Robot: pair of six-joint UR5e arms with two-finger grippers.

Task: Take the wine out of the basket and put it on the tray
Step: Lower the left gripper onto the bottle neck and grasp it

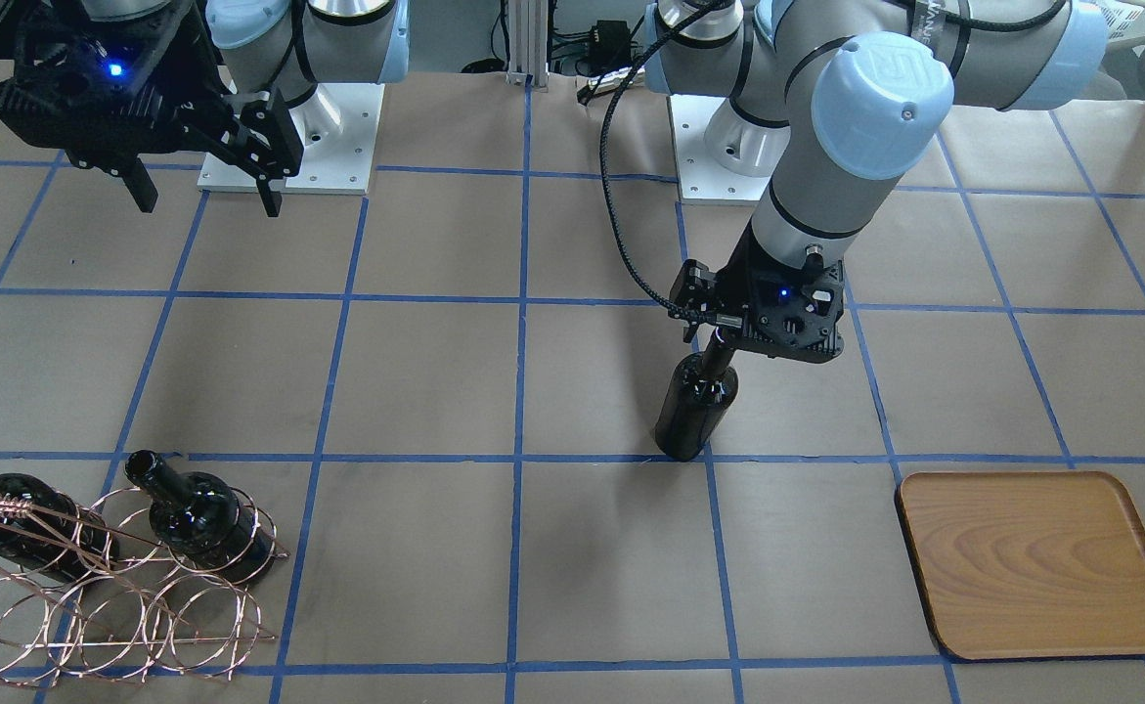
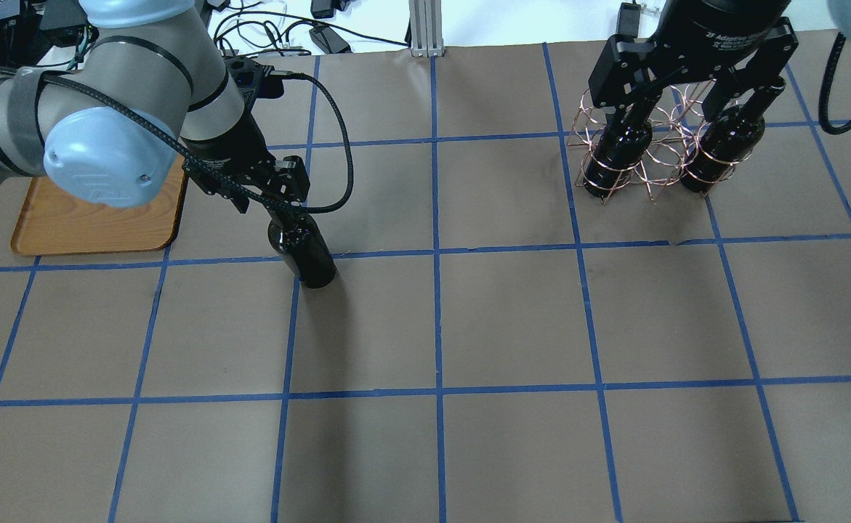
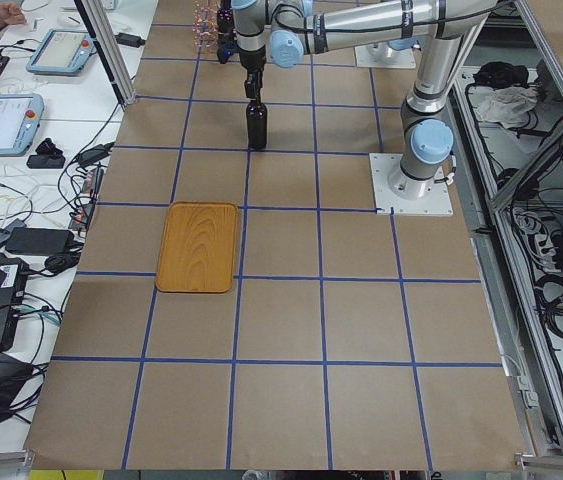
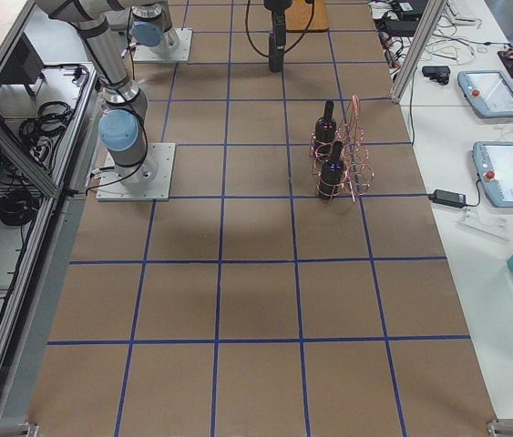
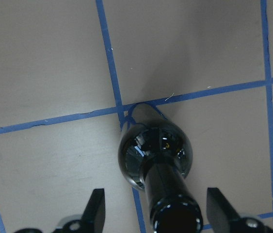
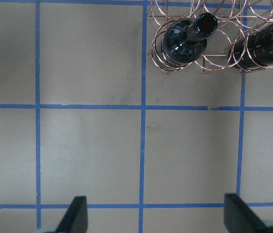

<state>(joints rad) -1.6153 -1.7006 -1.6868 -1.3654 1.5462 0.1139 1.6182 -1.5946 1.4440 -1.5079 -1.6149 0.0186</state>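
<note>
Between the copper-coloured wire-ring basket (image 1: 103,587) and the flat light-brown wooden tray (image 1: 1041,562), the glossy black glass wine bottle (image 1: 694,411) stands upright on a blue tape crossing (image 5: 121,110), the left gripper (image 5: 156,206) spread around its neck untouching, the right gripper (image 1: 210,203) likewise released, aloft.

My left pincer (image 5: 157,209) pointed straight down, reached far forward, its jaws spread wide. My right pincer (image 1: 208,203) hung high, jaws likewise apart.
</note>
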